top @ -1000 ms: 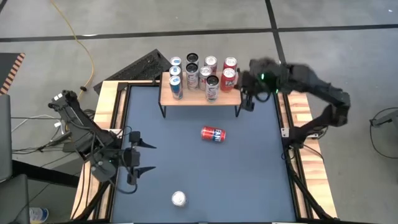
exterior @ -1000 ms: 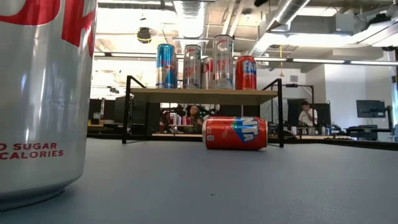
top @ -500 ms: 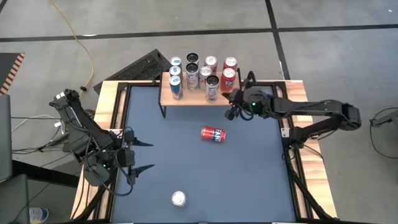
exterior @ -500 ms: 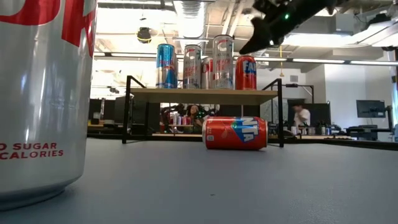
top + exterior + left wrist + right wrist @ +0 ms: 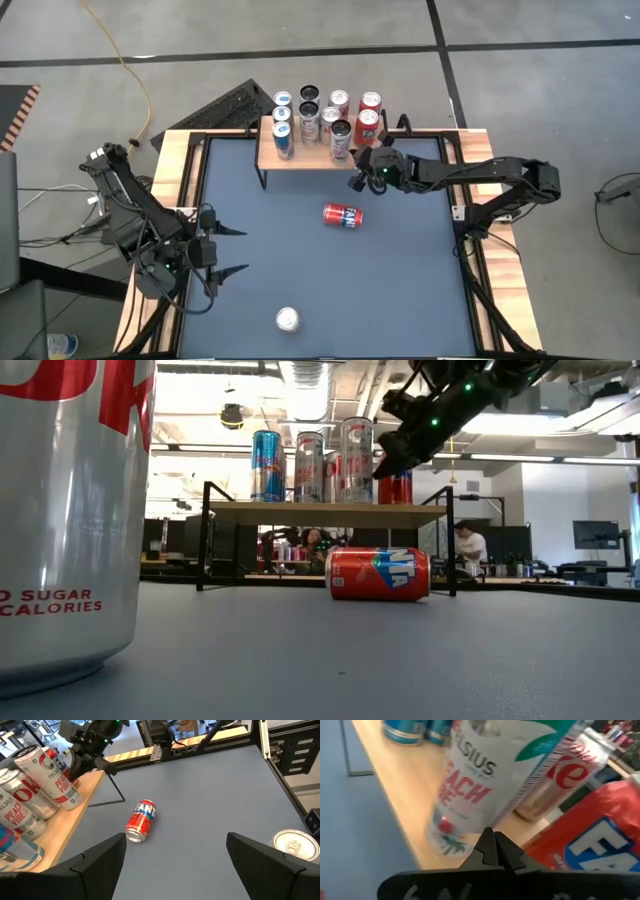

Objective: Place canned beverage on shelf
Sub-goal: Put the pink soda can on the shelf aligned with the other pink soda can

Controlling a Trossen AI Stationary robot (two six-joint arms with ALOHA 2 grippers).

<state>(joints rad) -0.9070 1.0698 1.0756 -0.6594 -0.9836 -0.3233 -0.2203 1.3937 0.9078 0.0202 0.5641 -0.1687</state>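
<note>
Several upright cans already stand on the low rack with a light wooden top and thin black legs [image 5: 320,152], but a red soda can [image 5: 343,215] lies on its side on the dark tabletop just in front of it, and a silver can [image 5: 288,319] stands at the near edge — both left to shelve. The right gripper [image 5: 357,180], fingers pressed together and empty, hangs by the rack's front right corner above the table; the left gripper [image 5: 232,252], fingers wide apart, waits at the table's left side.

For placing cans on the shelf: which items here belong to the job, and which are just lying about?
Job:
shelf holding cans
red Fanta can lying on its side on the table
upright silver can near the front edge
right gripper, shut, empty
left gripper, open, waiting

Lying about:
yellow cable on the floor
</note>
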